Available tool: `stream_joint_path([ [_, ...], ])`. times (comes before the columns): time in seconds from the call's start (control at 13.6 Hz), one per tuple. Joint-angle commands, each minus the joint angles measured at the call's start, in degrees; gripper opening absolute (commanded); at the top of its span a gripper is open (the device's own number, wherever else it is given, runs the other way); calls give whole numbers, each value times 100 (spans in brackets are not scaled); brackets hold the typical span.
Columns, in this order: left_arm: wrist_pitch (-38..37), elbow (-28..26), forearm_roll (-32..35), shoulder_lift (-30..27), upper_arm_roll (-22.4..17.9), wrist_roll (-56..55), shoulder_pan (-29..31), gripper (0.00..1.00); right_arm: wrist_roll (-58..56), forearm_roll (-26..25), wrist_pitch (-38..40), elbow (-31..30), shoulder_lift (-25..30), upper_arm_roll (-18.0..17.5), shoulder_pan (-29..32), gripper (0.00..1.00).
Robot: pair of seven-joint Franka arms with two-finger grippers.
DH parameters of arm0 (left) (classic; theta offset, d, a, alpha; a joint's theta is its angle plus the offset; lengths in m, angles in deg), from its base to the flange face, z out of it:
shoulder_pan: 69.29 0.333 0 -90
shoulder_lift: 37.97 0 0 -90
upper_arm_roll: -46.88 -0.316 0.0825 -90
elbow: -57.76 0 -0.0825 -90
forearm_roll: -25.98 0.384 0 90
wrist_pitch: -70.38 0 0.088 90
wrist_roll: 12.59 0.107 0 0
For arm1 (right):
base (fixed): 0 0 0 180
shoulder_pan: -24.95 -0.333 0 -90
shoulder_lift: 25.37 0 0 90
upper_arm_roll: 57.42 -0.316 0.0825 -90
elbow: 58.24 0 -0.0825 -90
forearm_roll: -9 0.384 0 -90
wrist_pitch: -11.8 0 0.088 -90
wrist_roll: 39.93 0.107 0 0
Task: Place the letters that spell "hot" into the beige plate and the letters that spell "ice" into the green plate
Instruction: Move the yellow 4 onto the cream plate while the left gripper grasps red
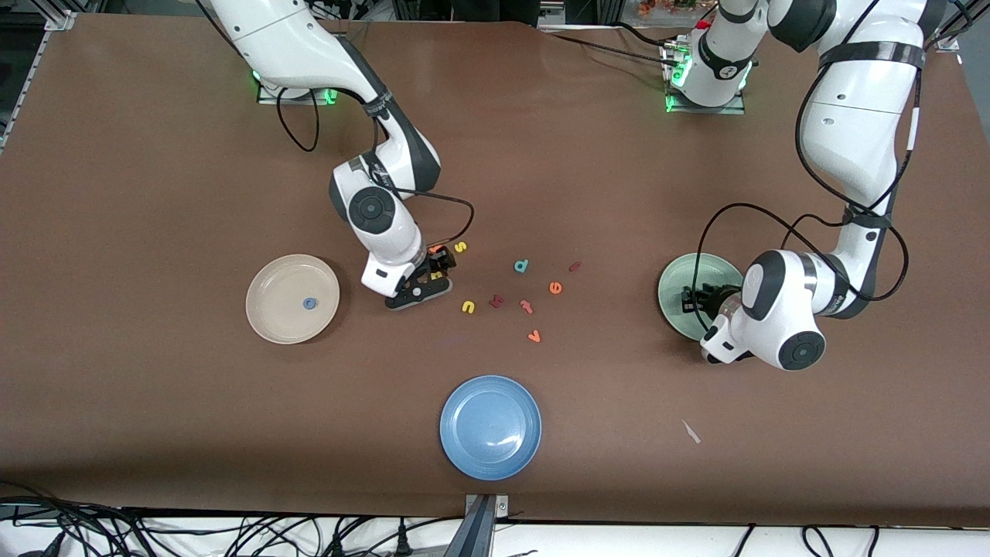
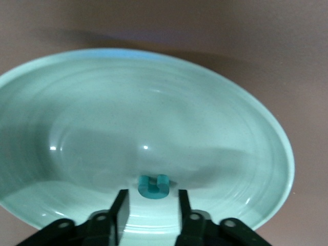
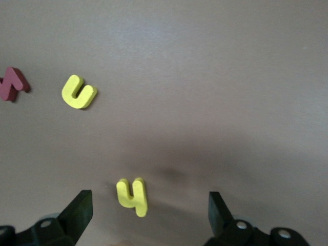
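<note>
My left gripper (image 1: 691,300) hangs open over the green plate (image 1: 671,288). The teal "c" (image 2: 154,185) lies loose in the green plate (image 2: 92,118), just ahead of my left gripper (image 2: 152,204). My right gripper (image 1: 433,277) is low at the table, wide open around the yellow "h" (image 3: 132,196), which lies flat between the fingers of my right gripper (image 3: 148,207), touching neither. The blue "o" (image 1: 310,303) rests in the beige plate (image 1: 271,309). The orange "e" (image 1: 555,288) and dark red "i" (image 1: 575,266) lie mid-table. An orange letter (image 1: 437,249) peeks out beside the right hand.
Loose on the table lie a yellow "s" (image 1: 460,247), teal "d" (image 1: 522,266), yellow "n" (image 1: 468,307), a dark red letter (image 1: 496,301), a pinkish-red letter (image 1: 527,306) and orange "v" (image 1: 534,336). A blue plate (image 1: 490,426) sits nearest the front camera.
</note>
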Motion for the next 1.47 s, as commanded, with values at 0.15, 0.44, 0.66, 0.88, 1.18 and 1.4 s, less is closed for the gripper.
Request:
stream_joint_path([
  [0.15, -414, 111, 60, -284, 303, -76, -133, 100, -116, -11, 71, 249, -164, 16, -59, 98],
  [0.44, -371, 120, 183, -373, 1068, -113, -194, 100, -116, -125, 80, 240, -217, 16, -59, 90],
  [0.66, 14, 120, 367, -373, 1271, -104, -737, 100, -116, -125, 71, 240, -287, 16, -77, 81],
  [0.88, 743, 15, 699, -276, 1280, -86, -1597, 95, -116, -160, 63, 240, -305, 16, -138, 70],
  [1.18, 834, -55, 1352, -232, 1280, 579, -2067, 91, -107, -221, 63, 232, -305, 16, -165, 39],
  [1.4, 878, -100, 1949, -144, 1280, 1327, -1988, 89, -107, -230, 36, 240, -340, 16, -174, 26],
])
